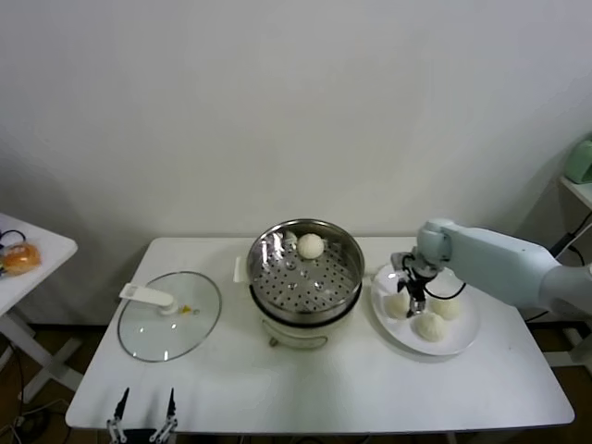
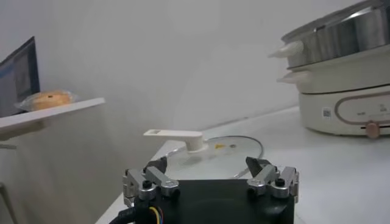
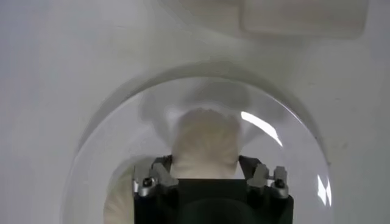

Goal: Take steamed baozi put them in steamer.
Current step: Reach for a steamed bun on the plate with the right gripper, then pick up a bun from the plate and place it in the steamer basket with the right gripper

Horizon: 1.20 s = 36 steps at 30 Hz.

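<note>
The steamer (image 1: 277,277) stands mid-table, a shiny perforated basket on a cream pot base, also seen in the left wrist view (image 2: 341,36). One steamed baozi (image 1: 311,246) lies at its far side. Three more cream-white baozi (image 1: 429,326) rest on a white plate (image 1: 462,344) to the right. My right gripper (image 1: 413,298) is down over the plate. In its wrist view the gripper (image 3: 207,167) has a finger on each side of one baozi (image 3: 206,140), which rests on the plate. My left gripper (image 1: 143,416) waits open at the table's front left edge (image 2: 207,167).
A round glass lid (image 1: 169,314) with a white handle lies flat left of the steamer, just ahead of the left gripper (image 2: 213,146). An orange-brown bun (image 1: 20,257) sits on a separate white side table at far left. A shelf edge shows at far right.
</note>
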Motion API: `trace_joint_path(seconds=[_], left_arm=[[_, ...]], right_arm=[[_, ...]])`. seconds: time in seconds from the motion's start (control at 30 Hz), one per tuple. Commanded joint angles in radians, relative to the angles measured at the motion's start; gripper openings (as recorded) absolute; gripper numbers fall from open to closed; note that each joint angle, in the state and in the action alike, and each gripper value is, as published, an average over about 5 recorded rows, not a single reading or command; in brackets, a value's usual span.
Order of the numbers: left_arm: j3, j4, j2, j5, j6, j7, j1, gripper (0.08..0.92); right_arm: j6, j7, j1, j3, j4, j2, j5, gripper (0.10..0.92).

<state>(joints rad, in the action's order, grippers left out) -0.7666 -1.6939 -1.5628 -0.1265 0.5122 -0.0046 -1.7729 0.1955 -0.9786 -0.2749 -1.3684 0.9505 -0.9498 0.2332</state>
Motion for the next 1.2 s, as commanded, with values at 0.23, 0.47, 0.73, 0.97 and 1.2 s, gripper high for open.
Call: trace_joint_path(seconds=[0.23, 0.47, 0.73, 0.97, 1.2], left_arm=[[-0.003, -0.004, 0.001, -0.005, 0.004, -0.002, -0.005, 0.823], [-0.001, -0.002, 0.001, -0.011, 0.004, -0.003, -0.001, 0.823], [0.008, 0.003, 0.003, -0.025, 0.007, -0.004, 0.001, 0.823], [0.017, -0.003, 0.003, -0.033, 0.011, -0.004, -0.004, 0.823], [0.019, -0.009, 0.008, -0.034, 0.015, -0.004, -0.007, 0.823]], right_arm=[[-0.016, -0.036, -0.127, -0.052, 0.063, 0.038, 0.068, 0.663], [-0.035, -0.090, -0.440, -0.233, 0.205, 0.092, 0.234, 0.662], [-0.026, -0.127, -0.695, -0.330, 0.351, 0.101, 0.381, 0.662], [0.049, -0.100, -0.799, -0.293, 0.440, 0.001, 0.528, 0.662], [0.122, -0.034, -0.729, -0.202, 0.439, -0.150, 0.592, 0.662]])
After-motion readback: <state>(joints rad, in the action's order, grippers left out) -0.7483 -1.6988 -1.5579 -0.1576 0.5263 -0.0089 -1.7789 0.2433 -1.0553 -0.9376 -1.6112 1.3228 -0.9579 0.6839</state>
